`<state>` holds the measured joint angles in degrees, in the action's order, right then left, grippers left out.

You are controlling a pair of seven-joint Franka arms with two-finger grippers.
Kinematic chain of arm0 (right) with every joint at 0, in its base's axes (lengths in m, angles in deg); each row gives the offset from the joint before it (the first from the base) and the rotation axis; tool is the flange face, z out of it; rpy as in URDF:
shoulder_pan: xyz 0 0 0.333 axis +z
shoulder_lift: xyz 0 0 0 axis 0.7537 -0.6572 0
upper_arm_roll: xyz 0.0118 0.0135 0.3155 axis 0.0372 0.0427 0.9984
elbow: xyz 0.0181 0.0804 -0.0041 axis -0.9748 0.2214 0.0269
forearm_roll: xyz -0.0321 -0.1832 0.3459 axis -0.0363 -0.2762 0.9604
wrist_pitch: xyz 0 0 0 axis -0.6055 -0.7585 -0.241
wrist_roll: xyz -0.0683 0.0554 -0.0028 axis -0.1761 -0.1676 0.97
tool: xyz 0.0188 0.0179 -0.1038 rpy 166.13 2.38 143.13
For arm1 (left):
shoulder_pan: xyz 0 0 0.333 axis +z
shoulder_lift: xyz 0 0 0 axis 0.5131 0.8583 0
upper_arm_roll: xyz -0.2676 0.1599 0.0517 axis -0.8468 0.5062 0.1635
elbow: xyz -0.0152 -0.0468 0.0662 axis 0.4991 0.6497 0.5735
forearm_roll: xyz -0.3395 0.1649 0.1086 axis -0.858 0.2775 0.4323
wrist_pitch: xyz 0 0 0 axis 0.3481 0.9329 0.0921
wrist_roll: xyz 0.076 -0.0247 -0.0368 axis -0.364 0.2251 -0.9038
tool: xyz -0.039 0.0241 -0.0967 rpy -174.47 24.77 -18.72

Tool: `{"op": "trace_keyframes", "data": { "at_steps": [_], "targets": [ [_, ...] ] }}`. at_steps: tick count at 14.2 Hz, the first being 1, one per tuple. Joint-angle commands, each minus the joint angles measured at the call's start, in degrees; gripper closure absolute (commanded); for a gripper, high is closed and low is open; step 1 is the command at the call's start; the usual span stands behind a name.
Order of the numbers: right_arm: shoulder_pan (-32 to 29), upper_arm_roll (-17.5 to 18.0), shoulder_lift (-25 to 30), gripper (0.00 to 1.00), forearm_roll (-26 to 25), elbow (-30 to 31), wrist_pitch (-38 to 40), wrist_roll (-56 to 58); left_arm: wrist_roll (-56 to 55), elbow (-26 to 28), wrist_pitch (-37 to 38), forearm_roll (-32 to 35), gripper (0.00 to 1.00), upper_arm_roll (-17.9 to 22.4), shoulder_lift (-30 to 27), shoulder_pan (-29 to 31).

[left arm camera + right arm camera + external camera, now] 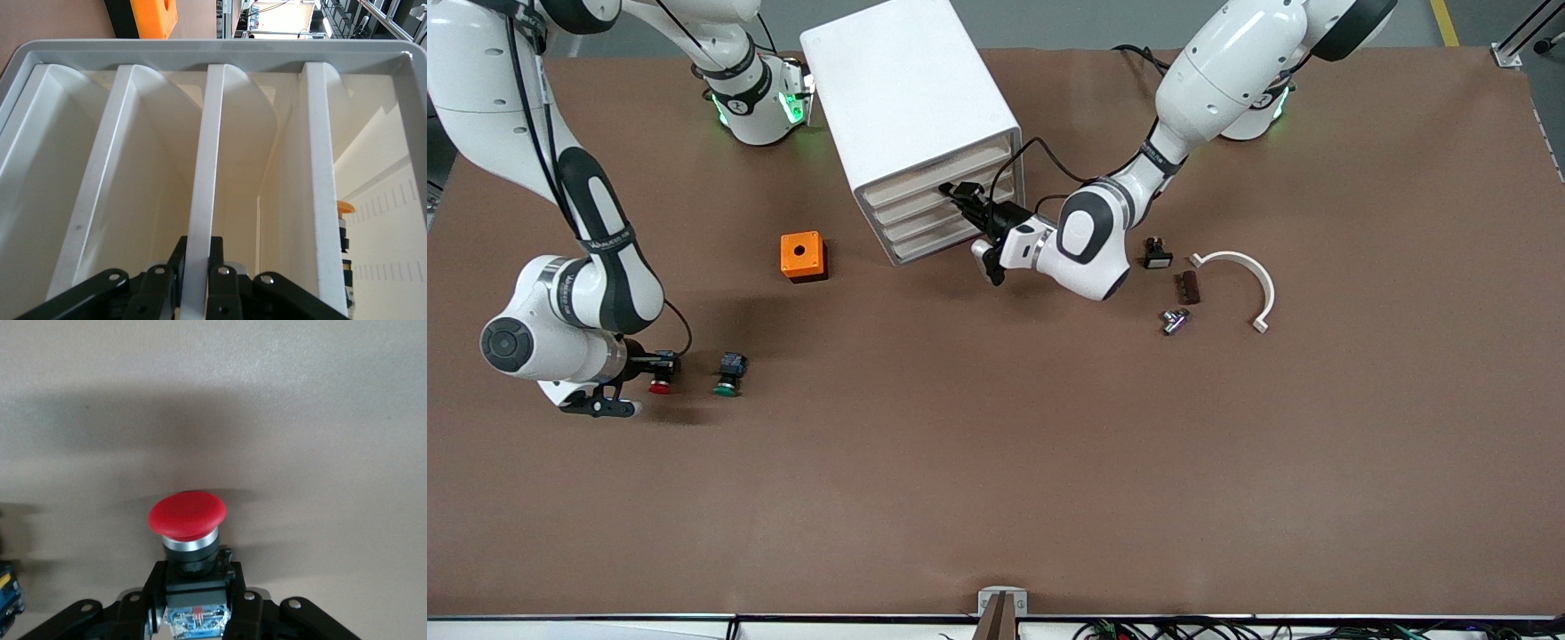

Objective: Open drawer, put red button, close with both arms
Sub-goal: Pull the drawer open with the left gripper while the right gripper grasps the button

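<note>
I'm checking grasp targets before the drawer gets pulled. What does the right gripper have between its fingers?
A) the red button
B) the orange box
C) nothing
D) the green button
A: the right wrist view shows the right gripper shut on the block body of the red button, and the front view shows the green button lying apart beside it on the table.

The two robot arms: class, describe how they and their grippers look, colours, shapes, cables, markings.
Both arms, the left arm and right arm, are glossy white rounded segments with black joint bands. Black cables run along them. Green lights glow at both bases. The left gripper and right gripper are black, with two-finger jaws.
</note>
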<state>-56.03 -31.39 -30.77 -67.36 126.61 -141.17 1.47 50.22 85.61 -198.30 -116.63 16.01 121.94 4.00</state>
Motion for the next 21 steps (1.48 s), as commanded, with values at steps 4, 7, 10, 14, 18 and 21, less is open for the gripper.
{"op": "trace_keyframes", "data": {
  "at_steps": [4,7,10,14,18,21],
  "targets": [
    [0.5,0.9,4.2,0.83,-0.4,-1.2,7.9,-0.6,0.6,-0.7,-0.4,-0.8,0.98,0.4,-0.7,1.2],
    [1.4,0.9,6.4,0.83,-0.3,-2.0,12.0,-3.0,-0.7,-1.8,-0.4,0.5,0.98,1.6,-0.3,1.4],
    [3.7,0.9,9.7,0.83,-0.3,-2.1,17.3,-8.0,-2.5,-3.5,-0.4,1.0,0.98,3.0,0.1,1.9],
    [7.6,0.9,14.6,0.83,-0.3,-2.1,24.5,-15.9,-5.5,-6.5,2.5,4.9,0.98,4.7,0.6,5.2],
    [12.8,1.0,19.1,0.83,-0.3,-2.1,30.6,-25.6,-5.4,-9.4,2.7,9.0,0.97,4.7,2.9,8.5],
    [16.6,1.0,21.1,0.83,0.7,-2.2,33.5,-33.0,-5.5,-10.2,2.7,9.5,0.95,4.7,3.7,9.5]
  ]
}}
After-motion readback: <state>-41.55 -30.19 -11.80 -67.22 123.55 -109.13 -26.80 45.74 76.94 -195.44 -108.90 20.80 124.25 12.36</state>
